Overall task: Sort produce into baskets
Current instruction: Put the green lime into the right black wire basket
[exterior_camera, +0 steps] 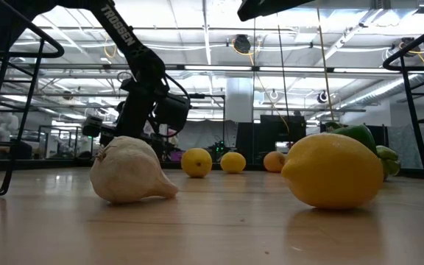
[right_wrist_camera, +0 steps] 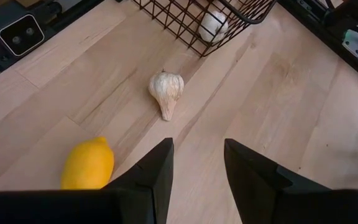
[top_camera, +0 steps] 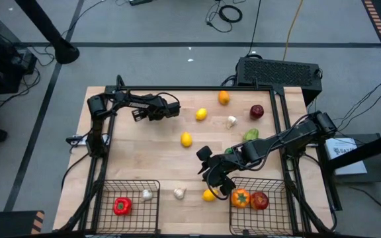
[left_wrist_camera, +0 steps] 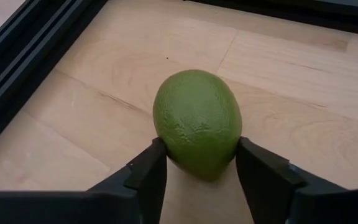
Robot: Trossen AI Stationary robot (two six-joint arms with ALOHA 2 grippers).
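Observation:
A green lime (left_wrist_camera: 196,121) lies on the wooden table near the far left, and my left gripper (left_wrist_camera: 197,180) has closed on it; in the high view the left gripper (top_camera: 173,110) hides it. Near the front, my right gripper (right_wrist_camera: 197,168) (top_camera: 208,177) hovers open and empty above a lemon (right_wrist_camera: 87,165) and a garlic bulb (right_wrist_camera: 166,92). The left basket (top_camera: 104,198) holds a red pepper (top_camera: 121,206) and a garlic bulb (top_camera: 147,194). In the right basket (top_camera: 278,198) sit an orange tomato (top_camera: 241,198) and a red apple (top_camera: 260,200). My left gripper pinches the lime between its two fingers, one finger (left_wrist_camera: 148,171) on each side of the end nearest the gripper (left_wrist_camera: 166,146). The fingers slant down and run along the lime's length. The lime looks to rest on the table.
Loose on the table are two more lemons (top_camera: 201,114) (top_camera: 186,139), an orange (top_camera: 223,98), a red apple (top_camera: 256,112), a garlic bulb (top_camera: 231,121) and a green pepper (top_camera: 251,135). A black frame (top_camera: 177,87) rims the table.

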